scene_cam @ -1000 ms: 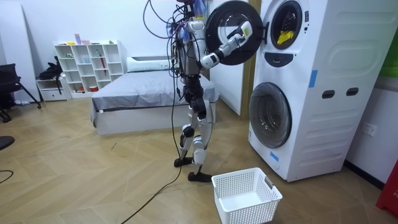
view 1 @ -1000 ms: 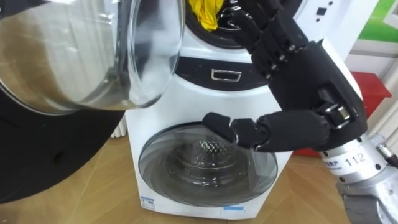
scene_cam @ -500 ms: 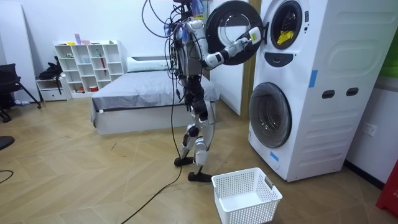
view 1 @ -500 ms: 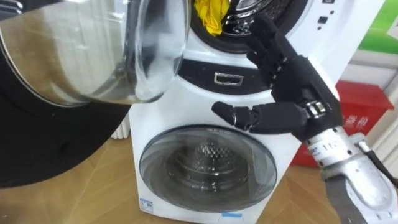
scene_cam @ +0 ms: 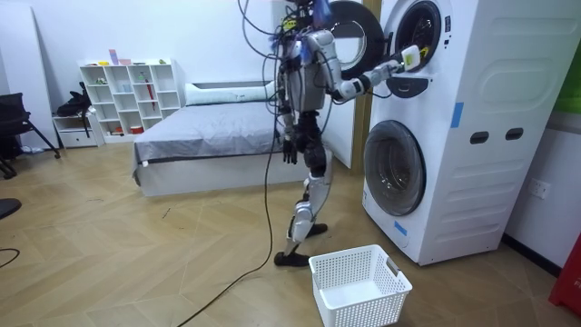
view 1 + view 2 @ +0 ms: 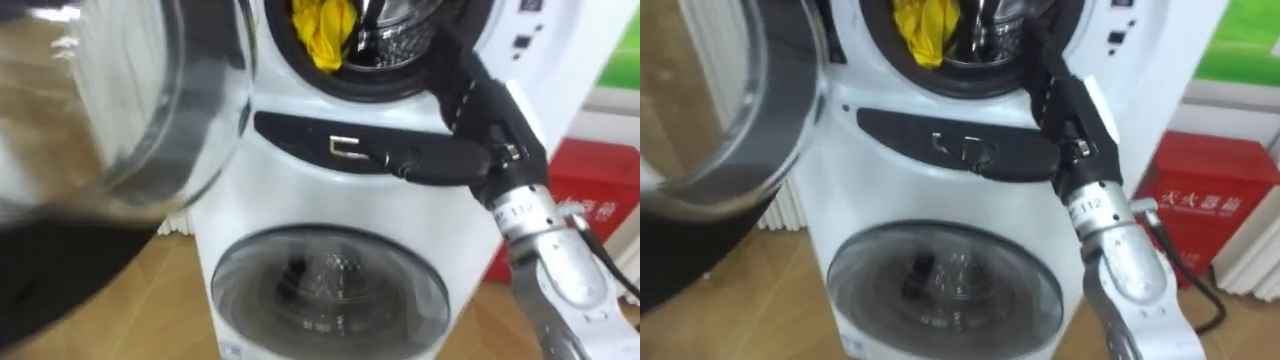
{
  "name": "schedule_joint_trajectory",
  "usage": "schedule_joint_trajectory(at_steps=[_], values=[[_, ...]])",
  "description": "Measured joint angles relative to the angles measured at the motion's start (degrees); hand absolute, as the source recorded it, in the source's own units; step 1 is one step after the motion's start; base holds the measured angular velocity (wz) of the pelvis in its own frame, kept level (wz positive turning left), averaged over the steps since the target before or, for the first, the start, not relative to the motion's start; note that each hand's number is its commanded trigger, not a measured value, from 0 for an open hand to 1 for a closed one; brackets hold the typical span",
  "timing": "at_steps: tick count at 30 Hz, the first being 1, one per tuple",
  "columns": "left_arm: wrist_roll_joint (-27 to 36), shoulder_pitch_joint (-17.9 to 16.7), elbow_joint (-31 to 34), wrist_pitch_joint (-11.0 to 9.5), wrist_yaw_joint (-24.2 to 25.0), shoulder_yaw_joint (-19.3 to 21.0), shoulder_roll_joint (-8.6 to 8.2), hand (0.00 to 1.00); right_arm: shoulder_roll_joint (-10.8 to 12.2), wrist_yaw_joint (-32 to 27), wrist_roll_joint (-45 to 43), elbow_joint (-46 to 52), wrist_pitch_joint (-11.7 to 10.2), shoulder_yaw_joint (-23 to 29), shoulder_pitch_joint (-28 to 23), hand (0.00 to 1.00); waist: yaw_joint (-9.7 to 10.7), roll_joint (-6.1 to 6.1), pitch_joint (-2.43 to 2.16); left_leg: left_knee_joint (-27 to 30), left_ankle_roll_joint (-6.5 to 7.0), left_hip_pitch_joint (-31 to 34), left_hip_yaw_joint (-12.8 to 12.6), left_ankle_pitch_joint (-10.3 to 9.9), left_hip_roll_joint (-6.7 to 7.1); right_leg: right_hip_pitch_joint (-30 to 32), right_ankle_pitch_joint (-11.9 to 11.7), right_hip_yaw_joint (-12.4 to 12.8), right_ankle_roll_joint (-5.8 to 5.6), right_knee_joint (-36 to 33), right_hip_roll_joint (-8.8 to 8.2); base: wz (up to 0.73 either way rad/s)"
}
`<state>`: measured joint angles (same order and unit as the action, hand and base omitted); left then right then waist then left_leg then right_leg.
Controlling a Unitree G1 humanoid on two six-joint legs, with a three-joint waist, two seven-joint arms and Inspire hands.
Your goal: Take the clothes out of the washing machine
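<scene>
A yellow cloth (image 6: 318, 30) hangs at the left of the upper washing machine's open drum (image 6: 400, 35), and it shows in the right eye view (image 6: 920, 30) too. My right hand (image 6: 475, 110) is open against the lower right of the drum's rim, fingers pointing up into the opening and thumb stretched left across the dark panel. It is a hand's width right of the cloth and does not touch it. In the room view I stand before the stacked machines with the right hand (image 5: 402, 60) raised to the upper drum. My left hand (image 5: 289, 148) hangs at my hip.
The upper machine's round door (image 6: 120, 100) is swung open on the left, close to my head. Below is the lower machine's shut glass door (image 6: 330, 290). A red box (image 6: 590, 200) stands to the right. A white basket (image 5: 359, 286) sits on the floor before the machines.
I have stepped closer to the machines. My right hand has moved forward to the upper drum's rim, nearer the yellow cloth.
</scene>
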<state>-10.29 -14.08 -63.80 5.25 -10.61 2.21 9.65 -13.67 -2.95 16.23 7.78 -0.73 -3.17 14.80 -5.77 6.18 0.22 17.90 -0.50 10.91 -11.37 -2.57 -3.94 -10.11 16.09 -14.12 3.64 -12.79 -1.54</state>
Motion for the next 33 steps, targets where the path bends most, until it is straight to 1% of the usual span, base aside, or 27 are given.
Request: schedule_joint_trajectory(at_steps=[1,2,3,4,5,6,7,8,9,10,11,12,13,14,15,16,17,18,19,20,22,23,24,26,30,32,33], values=[[-0.02,-0.08,-0.02,0.32,0.03,0.04,0.25,0.0,-0.07,-0.93,-0.72,0.94,-0.26,0.01,0.01,0.0,0.51,0.11,0.01,0.16,0.36,-0.86,-0.99,-0.87,0.73,-0.75,0.21,-0.22,-0.95,-0.17,-0.88,-0.12],[-0.01,0.28,-0.02,0.88,0.11,0.0,0.3,0.0,-0.46,-1.87,-0.97,1.22,-0.7,0.1,0.01,0.0,1.05,-0.03,0.11,0.59,0.53,-1.58,-1.24,-2.24,1.67,-1.2,0.64,-0.29,-1.98,-1.07,-1.76,-0.15],[-0.01,0.41,-0.01,1.09,0.25,0.0,0.31,0.0,-0.6,-2.34,-1.01,1.23,-1.06,0.26,0.0,0.0,1.27,-0.1,0.2,1.07,0.69,-1.58,-1.35,-3.06,1.93,-1.35,1.01,-0.36,-2.62,-1.8,-2.21,-0.09],[-0.01,1.14,-0.01,1.63,0.53,-0.03,0.32,0.0,-0.89,-3.5,-1.1,1.89,-1.38,0.74,-0.28,0.0,1.82,-0.17,0.21,1.76,1.41,-1.61,-1.47,-4.49,2.78,-1.22,1.97,-0.11,-4.3,-3.76,-3.32,0.16],[0.0,2.33,0.0,2.05,0.94,-0.26,0.23,0.0,-1.0,-4.69,-1.42,2.97,-2.43,1.39,-1.39,0.0,2.75,-0.19,0.15,1.46,1.79,-1.98,-1.96,-4.8,3.85,-0.22,2.51,0.03,-5.24,-6.85,-4.66,0.22],[0.01,3.03,0.11,2.19,1.17,-0.38,0.19,0.0,-1.01,-5.13,-1.35,3.46,-3.12,1.99,-1.97,0.0,2.85,-0.4,0.16,1.0,1.99,-2.41,-2.89,-4.94,4.12,0.57,2.59,0.04,-5.38,-8.95,-5.35,0.17],[0.09,4.13,0.16,2.42,1.19,-0.65,0.25,0.0,-1.01,-5.98,-1.0,4.17,-3.97,2.68,-2.88,0.0,3.05,-0.68,0.18,-0.08,2.64,-4.0,-4.2,-5.22,4.63,2.28,2.65,-0.29,-5.49,-13.65,-6.93,0.0],[0.07,4.88,0.21,2.76,1.19,-0.7,0.61,0.0,-1.06,-6.32,-0.96,4.38,-4.93,2.52,-3.74,0.0,4.03,-0.68,0.4,-0.4,3.38,-5.56,-4.57,-5.7,5.39,3.2,2.32,-0.53,-6.04,-18.01,-8.54,-0.08],[0.1,5.16,0.21,3.01,1.19,-0.72,0.85,0.0,-1.1,-6.3,-0.96,4.41,-5.47,2.44,-4.43,0.0,4.3,-0.7,0.43,-0.34,3.77,-6.21,-4.73,-5.95,5.81,3.41,1.82,-0.42,-6.56,-19.67,-9.18,-0.12],[0.76,5.83,0.28,3.09,1.14,-0.85,1.2,0.0,-1.13,-6.54,-0.95,4.43,-6.05,2.46,-5.65,0.0,4.32,-0.89,0.69,-0.53,4.34,-7.9,-5.28,-6.56,6.28,3.9,-0.06,-0.38,-6.8,-22.95,-9.86,-0.18],[1.12,6.37,0.71,3.02,0.95,-1.42,1.49,0.0,-0.99,-7.04,-1.09,4.42,-6.37,2.48,-6.8,0.0,4.3,-1.41,0.78,-1.35,4.78,-9.66,-5.3,-6.85,6.33,4.66,-2.81,-0.24,-6.47,-26.28,-10.04,-0.23],[1.1,6.52,0.98,2.93,0.8,-1.66,1.5,0.0,-0.92,-7.13,-0.96,4.36,-6.38,2.51,-7.25,0.0,4.34,-1.88,0.76,-1.88,4.98,-10.57,-5.23,-7.01,6.23,5.27,-4.59,-0.12,-6.5,-27.98,-10.1,-0.13],[0.97,7.0,1.58,2.88,0.66,-2.61,1.63,0.0,-0.85,-6.97,-0.96,3.86,-6.88,3.31,-8.28,0.0,4.93,-3.48,0.77,-2.59,5.14,-12.08,-4.16,-7.49,5.31,6.72,-8.18,-0.34,-6.3,-30.79,-9.75,0.0],[0.8,7.17,2.18,2.2,0.14,-2.96,1.94,0.0,-0.79,-6.8,-1.02,3.66,-6.9,4.12,-8.42,0.0,5.56,-4.81,0.6,-2.88,4.83,-12.45,-0.44,-8.67,4.64,8.03,-5.17,0.16,-6.69,-30.59,-8.53,-0.12],[0.46,7.28,2.05,1.7,-0.15,-2.78,2.17,0.0,-0.77,-6.41,-1.06,3.4,-6.77,4.21,-7.8,0.0,5.42,-4.8,0.75,-3.24,4.28,-12.41,1.13,-9.35,4.65,9.21,-1.96,0.23,-6.77,-29.47,-8.02,-0.38],[0.29,7.73,1.64,1.55,-0.25,-2.4,2.74,0.0,-0.92,-4.97,-1.07,3.12,-5.86,4.01,-6.84,0.0,5.78,-4.41,0.9,-2.97,4.24,-11.53,1.98,-9.29,4.67,11.29,2.12,0.35,-6.13,-24.46,-6.76,-0.48],[-0.7,8.01,0.91,1.53,-0.25,-2.43,2.86,0.0,-1.47,-4.33,-1.18,3.65,-4.79,3.33,-6.67,0.0,5.99,-4.32,0.8,-3.04,4.08,-10.8,4.09,-8.86,4.53,11.94,2.73,0.62,-5.52,-16.22,-4.5,-0.33],[-0.74,7.98,0.67,1.32,-0.27,-2.44,2.87,0.0,-1.52,-4.38,-1.39,4.19,-4.15,3.02,-6.6,0.0,6.09,-4.16,0.73,-3.03,4.01,-10.31,4.7,-8.75,4.67,11.79,2.23,1.07,-5.42,-11.37,-3.58,0.07],[-0.87,7.96,0.38,1.25,-0.33,-2.41,2.56,0.0,-1.7,-4.43,-1.6,4.54,-3.08,2.74,-6.44,0.0,6.77,-3.38,0.43,-2.65,4.0,-9.53,5.79,-8.8,5.48,11.16,-2.23,1.03,-4.2,-6.72,-3.24,0.44],[-1.22,7.54,0.37,1.22,-0.38,-2.65,2.12,0.0,-1.8,-4.99,-1.89,4.35,-2.35,2.97,-6.43,0.0,7.01,-3.35,0.29,-2.68,3.88,-9.61,6.82,-8.48,5.67,10.01,-2.3,-1.17,-4.66,-5.33,-3.61,0.57],[-1.2,5.97,0.82,1.33,-0.4,-3.03,2.38,0.0,-1.78,-5.25,-1.9,3.66,-1.65,3.73,-6.42,0.0,6.86,-3.16,0.27,-3.14,3.64,-10.05,7.34,-7.91,5.45,8.72,-3.14,-3.36,-4.24,-3.58,-3.48,0.35],[-1.21,4.26,0.85,1.89,-0.41,-3.01,2.47,0.0,-1.81,-4.87,-1.18,3.64,-1.14,4.06,-6.42,0.0,6.73,-3.1,0.21,-3.34,3.45,-10.15,7.49,-7.72,5.19,8.38,-3.64,-3.51,-3.85,-2.73,-3.06,0.07],[-1.43,3.46,0.85,2.12,-0.38,-2.86,2.45,0.0,-1.79,-4.81,-0.68,3.65,-0.97,4.09,-6.41,0.0,6.43,-3.03,0.19,-3.49,3.39,-10.16,7.48,-7.69,5.04,8.34,-3.87,-3.41,-3.72,-2.46,-2.87,-0.06],[-3.46,1.11,0.91,2.76,-0.16,-1.6,2.2,0.0,-1.69,-5.02,0.07,3.66,-0.17,4.97,-6.41,0.0,5.27,-2.78,-0.03,-3.68,2.92,-9.8,7.47,-7.37,4.55,8.12,-5.18,-3.31,-3.27,-0.6,-1.96,-0.03],[-3.69,0.57,0.95,3.01,-0.01,-0.66,1.62,0.0,-1.64,-5.36,0.21,3.7,0.38,4.83,-6.27,0.0,3.94,-2.75,-0.14,-3.85,2.46,-9.45,6.95,-6.86,3.77,8.17,-6.11,-3.01,-2.62,0.41,-1.17,-0.06],[-3.7,0.67,0.96,2.47,-0.06,-0.67,1.11,0.0,-1.65,-5.8,0.12,3.78,0.67,4.17,-6.26,0.0,3.8,-2.84,-0.44,-4.16,2.16,-9.47,7.0,-6.56,3.66,8.0,-6.53,-3.02,-2.24,1.07,-0.82,0.0],[-3.7,0.72,0.96,2.29,-0.06,-0.67,1.02,0.0,-1.65,-5.8,-0.05,4.0,0.82,4.05,-6.26,0.0,3.76,-2.85,-0.45,-4.24,2.08,-9.46,7.0,-6.49,3.66,7.98,-6.61,-2.99,-2.17,1.18,-0.72,0.0]])
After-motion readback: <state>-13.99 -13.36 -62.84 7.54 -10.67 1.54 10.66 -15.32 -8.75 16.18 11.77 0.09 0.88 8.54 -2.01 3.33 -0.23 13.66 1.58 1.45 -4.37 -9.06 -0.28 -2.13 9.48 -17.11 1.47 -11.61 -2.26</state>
